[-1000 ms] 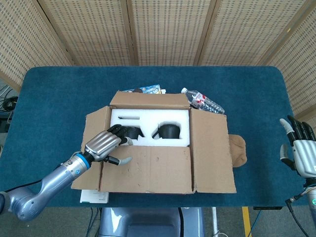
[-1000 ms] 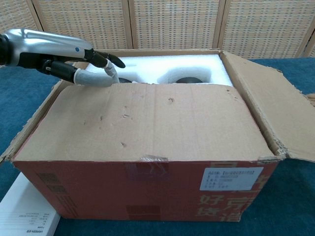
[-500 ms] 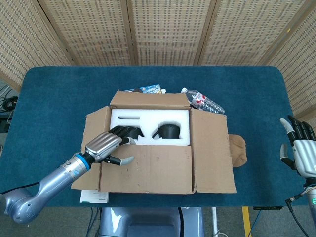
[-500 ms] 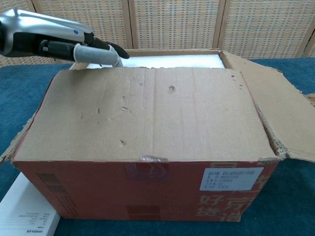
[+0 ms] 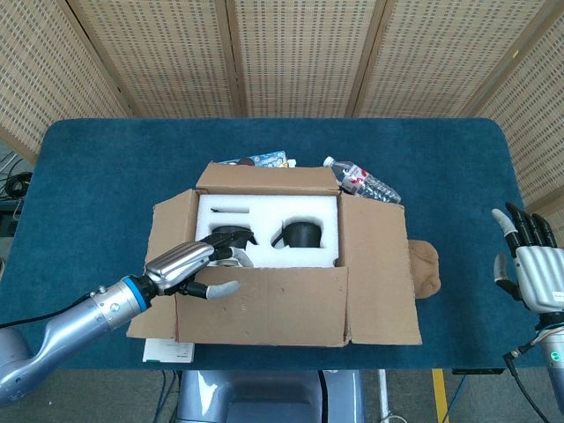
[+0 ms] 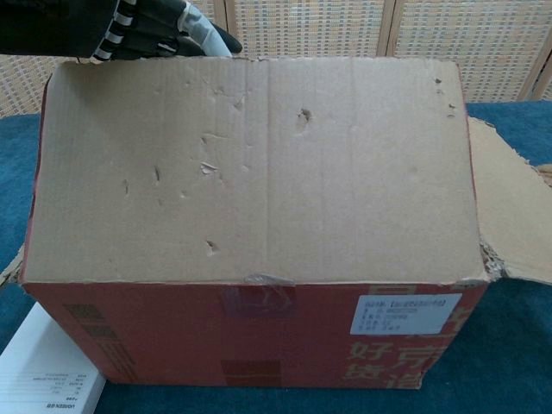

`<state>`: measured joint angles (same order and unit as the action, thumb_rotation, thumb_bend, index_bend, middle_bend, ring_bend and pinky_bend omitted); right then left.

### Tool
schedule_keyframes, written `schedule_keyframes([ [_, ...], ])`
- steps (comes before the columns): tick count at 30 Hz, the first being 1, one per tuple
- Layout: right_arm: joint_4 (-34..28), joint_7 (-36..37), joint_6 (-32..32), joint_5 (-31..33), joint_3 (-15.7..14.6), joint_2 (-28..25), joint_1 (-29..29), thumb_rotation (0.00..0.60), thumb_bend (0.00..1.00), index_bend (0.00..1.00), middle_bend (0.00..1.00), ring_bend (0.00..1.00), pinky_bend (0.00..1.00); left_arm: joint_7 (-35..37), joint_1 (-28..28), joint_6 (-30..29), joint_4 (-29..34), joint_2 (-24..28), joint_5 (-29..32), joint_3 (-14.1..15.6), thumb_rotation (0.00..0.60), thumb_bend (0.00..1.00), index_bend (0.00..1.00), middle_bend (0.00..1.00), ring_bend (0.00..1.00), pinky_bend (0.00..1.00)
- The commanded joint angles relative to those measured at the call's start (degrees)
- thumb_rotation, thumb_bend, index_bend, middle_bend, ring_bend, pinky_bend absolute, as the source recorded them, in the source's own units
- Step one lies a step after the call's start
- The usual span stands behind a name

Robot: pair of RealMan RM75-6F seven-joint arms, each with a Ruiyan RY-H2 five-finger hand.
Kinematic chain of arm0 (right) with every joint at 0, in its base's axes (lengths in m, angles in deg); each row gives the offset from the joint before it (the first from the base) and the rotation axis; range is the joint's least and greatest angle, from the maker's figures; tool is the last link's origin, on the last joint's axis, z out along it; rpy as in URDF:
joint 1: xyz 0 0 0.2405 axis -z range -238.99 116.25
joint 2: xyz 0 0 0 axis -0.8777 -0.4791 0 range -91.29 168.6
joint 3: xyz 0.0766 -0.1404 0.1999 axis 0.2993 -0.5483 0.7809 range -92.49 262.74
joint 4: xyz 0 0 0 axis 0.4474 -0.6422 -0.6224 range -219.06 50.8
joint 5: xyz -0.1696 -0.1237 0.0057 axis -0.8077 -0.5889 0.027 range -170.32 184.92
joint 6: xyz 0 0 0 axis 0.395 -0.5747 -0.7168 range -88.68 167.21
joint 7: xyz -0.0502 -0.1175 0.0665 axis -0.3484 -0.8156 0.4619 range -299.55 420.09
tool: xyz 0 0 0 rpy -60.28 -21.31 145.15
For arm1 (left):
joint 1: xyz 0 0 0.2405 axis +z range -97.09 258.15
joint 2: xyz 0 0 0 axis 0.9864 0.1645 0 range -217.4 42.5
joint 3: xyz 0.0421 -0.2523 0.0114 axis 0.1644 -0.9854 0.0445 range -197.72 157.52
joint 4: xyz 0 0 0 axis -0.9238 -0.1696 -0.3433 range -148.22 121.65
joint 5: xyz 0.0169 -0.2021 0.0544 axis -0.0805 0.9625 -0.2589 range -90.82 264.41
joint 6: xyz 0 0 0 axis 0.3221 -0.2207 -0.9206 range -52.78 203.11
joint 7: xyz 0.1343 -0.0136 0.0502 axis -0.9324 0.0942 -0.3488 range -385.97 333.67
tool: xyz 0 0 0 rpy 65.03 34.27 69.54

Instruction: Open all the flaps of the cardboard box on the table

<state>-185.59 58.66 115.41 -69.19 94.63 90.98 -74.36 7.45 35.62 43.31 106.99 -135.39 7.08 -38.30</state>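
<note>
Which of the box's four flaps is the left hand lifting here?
The near front flap; the left hand grips its top edge. The back, left and right flaps are untouched.

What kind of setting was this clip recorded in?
Probably a lab or staged test area, not a home: a table with a blue cloth, closed in by perforated folding screens. A cardboard box with white foam packing sits on it, the left hand on its near flap.

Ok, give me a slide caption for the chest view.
Left hand grips the top edge of the near flap of the cardboard box.
</note>
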Motion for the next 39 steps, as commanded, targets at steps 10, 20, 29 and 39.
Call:
schedule_keyframes([
  [10,-1.72,-2.06,-0.31,0.53,0.28,-0.56,-0.55,0.600,0.72,0.00,0.00,0.00,0.00,45.97,-4.11,-14.40,-9.32,7.09,-36.35,10.46,0.114,0.27,0.30,0.00,0.00,0.00],
  [20,-2.44,-2.61,-0.46,0.80,0.57,-0.79,-0.95,0.600,0.72,0.00,0.00,0.00,0.00,59.22,-9.68,-26.92,-16.42,8.11,-46.04,18.82,0.112,0.26,0.30,0.00,0.00,0.00],
  [29,-2.38,-2.64,-0.35,1.05,0.49,-0.79,-0.84,0.600,0.72,0.00,0.00,0.00,0.00,61.34,-13.27,-30.75,-16.83,8.12,-49.95,23.39,0.111,0.26,0.30,0.00,0.00,0.00],
  [39,-1.85,-1.61,0.01,0.95,0.34,-0.93,-0.43,0.600,0.72,0.00,0.00,0.00,0.00,60.92,-16.83,-33.20,-15.14,7.99,-53.76,28.25,0.113,0.26,0.30,0.00,0.00,0.00],
])
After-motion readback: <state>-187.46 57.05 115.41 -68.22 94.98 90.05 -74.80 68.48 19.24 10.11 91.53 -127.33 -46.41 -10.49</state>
